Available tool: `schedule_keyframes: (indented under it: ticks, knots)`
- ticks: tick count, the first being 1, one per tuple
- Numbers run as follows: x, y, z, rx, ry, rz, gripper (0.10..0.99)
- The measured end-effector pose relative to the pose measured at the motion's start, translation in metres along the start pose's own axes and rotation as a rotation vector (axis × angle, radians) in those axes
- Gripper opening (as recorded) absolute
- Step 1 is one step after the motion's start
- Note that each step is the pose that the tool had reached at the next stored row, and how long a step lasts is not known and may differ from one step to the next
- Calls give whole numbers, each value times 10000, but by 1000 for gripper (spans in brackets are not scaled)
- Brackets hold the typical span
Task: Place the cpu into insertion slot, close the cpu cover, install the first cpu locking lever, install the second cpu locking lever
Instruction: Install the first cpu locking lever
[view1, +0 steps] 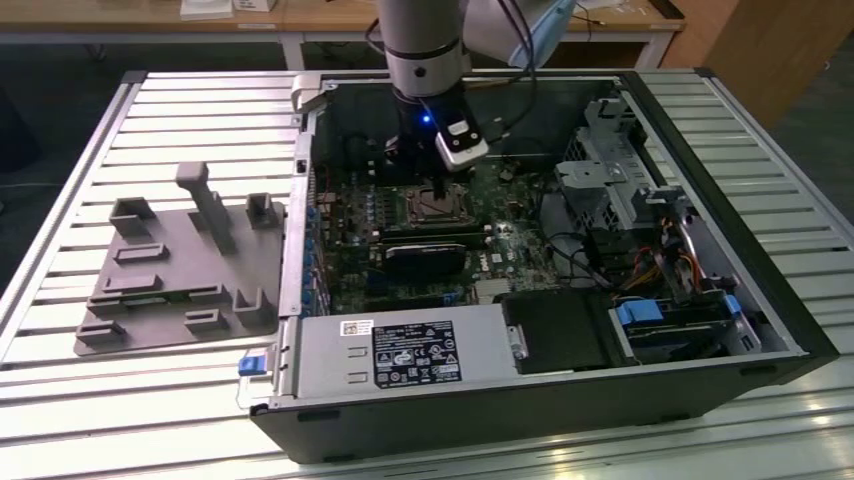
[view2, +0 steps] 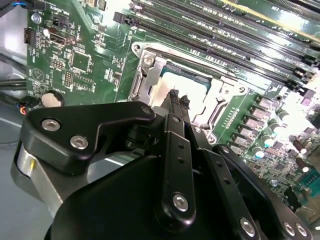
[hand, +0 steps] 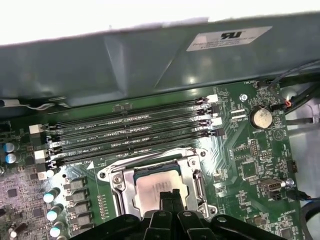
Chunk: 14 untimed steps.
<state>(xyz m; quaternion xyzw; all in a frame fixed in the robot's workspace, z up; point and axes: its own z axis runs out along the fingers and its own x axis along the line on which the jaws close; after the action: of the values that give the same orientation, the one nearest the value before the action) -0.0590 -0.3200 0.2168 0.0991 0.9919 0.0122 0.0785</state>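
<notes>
Cpu seated flat in insertion slot on green motherboard, framed by silvery cpu cover. Hand right above cpu, fingertips pinched narrow together, holding nothing. Computer case open on slatted counter.

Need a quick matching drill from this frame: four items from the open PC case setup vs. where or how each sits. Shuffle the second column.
Things:
1. cpu
2. cpu cover
3. gripper
4. grey holder tray

Places or states:
A. on the slatted table outside the case
B. lying in the socket
C. just above the chip
D. down around the chip's top

Pairs: 1-B, 2-D, 3-C, 4-A
</notes>
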Motion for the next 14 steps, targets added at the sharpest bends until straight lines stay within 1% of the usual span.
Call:
schedule_keyframes:
  ticks: [7,13,14]
  knots:
    - [-15,4,-96,26,-5,-4,102]
    - [-16,4,-103,26,-5,-5,102]
    - [-23,5,-101,34,34,-5,102]
